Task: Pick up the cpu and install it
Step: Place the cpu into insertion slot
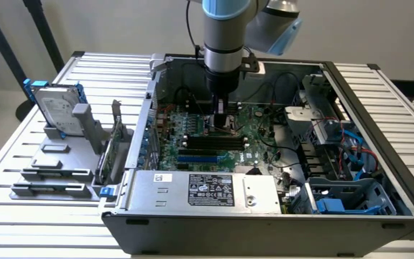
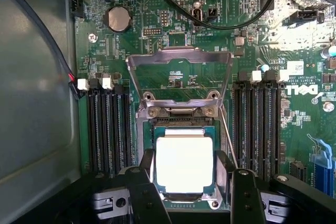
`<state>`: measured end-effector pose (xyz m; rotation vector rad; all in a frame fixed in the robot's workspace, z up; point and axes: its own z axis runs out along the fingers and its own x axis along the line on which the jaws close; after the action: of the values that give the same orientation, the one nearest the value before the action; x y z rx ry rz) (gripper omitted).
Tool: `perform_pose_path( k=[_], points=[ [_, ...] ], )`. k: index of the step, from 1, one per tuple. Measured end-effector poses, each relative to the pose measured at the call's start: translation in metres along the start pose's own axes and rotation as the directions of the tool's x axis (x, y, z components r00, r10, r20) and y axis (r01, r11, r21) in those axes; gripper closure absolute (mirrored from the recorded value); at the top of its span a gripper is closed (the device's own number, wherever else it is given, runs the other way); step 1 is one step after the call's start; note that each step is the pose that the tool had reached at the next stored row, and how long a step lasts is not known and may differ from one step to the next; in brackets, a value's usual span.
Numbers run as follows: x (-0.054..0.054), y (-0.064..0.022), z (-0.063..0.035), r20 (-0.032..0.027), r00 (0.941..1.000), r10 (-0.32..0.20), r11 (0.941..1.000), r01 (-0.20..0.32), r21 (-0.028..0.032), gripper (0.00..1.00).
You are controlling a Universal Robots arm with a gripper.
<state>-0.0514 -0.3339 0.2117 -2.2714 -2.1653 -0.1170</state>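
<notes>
At the centre of the exterior view, the claw pinches the small square cpu with its shiny silver top over the open black motherboard socket, where it should probably stay level, squared up and unforced.

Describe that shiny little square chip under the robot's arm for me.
The cpu is a small flat square with a bright, mirror-like metal top and a thin green rim. It lies level over the socket on the green motherboard, beside the socket's swung-open metal frame. The gripper has its dark fingers against two opposite edges, apparently clamping it.
</notes>
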Motion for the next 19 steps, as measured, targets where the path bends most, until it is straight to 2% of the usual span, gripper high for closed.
perform_pose_path(
  k=[14, 19],
  points=[
    [0.0024, -0.0003, 0.0041, 0.0017, 1.0000, 0.000, 1.0000, 0.000, -0.0001, 0.45],
    [0.0023, -0.0004, 0.0061, 0.0052, 1.0000, 0.000, 1.0000, 0.000, -0.0003, 0.45]
  ],
)
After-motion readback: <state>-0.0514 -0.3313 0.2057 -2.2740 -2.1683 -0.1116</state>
